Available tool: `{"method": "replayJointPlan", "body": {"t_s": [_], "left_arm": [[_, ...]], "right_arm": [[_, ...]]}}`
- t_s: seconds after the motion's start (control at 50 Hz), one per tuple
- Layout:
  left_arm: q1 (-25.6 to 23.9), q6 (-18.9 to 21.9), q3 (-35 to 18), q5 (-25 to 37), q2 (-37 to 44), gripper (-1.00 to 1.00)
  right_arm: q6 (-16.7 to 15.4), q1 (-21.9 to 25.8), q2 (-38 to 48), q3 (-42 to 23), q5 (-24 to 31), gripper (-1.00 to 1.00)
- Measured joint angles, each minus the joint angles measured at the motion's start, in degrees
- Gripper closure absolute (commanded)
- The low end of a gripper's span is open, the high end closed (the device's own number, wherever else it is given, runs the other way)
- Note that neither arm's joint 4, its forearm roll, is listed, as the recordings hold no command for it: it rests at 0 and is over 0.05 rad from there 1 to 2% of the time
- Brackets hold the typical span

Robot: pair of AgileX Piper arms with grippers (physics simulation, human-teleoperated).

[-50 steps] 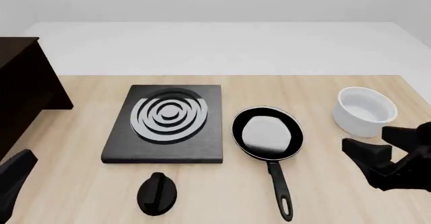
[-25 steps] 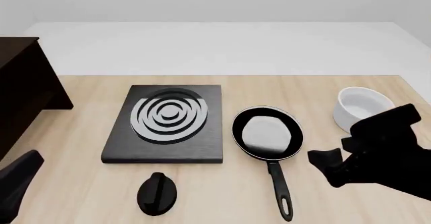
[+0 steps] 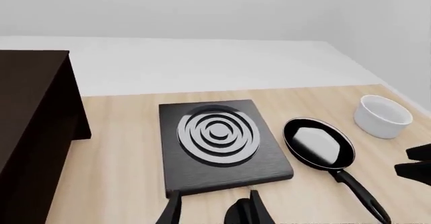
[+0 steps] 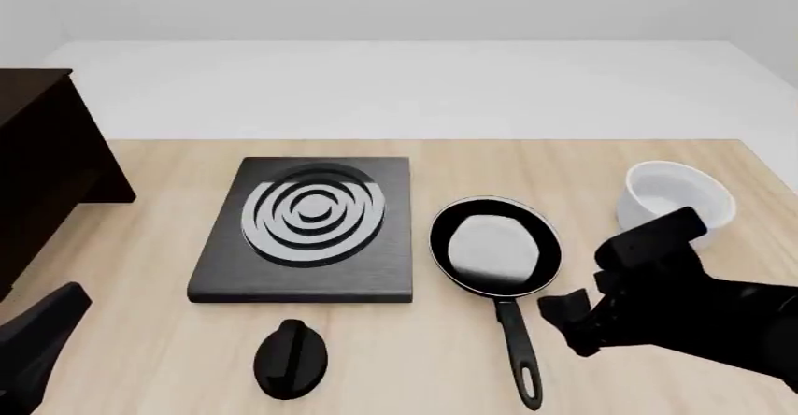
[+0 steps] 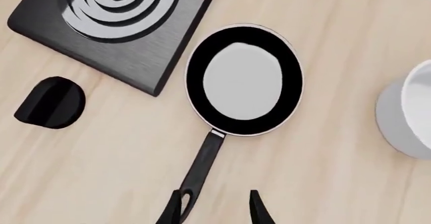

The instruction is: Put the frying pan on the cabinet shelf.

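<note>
So the frying pan (image 4: pixel 495 249) sits flat on the counter (image 4: pixel 586 167), just right of the hob (image 4: pixel 306 229) and left of the white bowl (image 4: pixel 675 205). Its handle runs straight back toward the robot's side, with the hole at the near end.

The right gripper (image 5: pixel 215 206) is the one that matters here. In the front view it hangs just to the right of the handle, about level with its middle. From the right wrist camera the two fingers are spread apart with nothing between them, and the handle end lies right under the left-hand finger, so the gap looks a bit off to one side of the handle. My guess is it needs a small sideways nudge before it drops and closes across the handle.

The left gripper (image 3: pixel 214 211) is spread wide too and holding nothing, parked near the knob (image 4: pixel 292 358) on the hob side, much further from the pan. The cabinet (image 4: pixel 44 167) is way over on the left, well apart from the pan.

No brands, labels or writing anywhere that I can read.
</note>
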Motion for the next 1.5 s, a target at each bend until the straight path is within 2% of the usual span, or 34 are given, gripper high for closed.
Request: {"method": "replayJointPlan", "body": {"t_s": [0.46,1.5], "left_arm": [[-0.41,-0.18,0.09,0.23,0.40,-1.00],[0.00,0.05,0.46,-0.78,0.43,-1.00]], "right_arm": [[1.50,2.05,8.58,1.35,-6.41,-1.00],[5.77,5.27,20.93,7.59,-19.69,-1.00]]}}
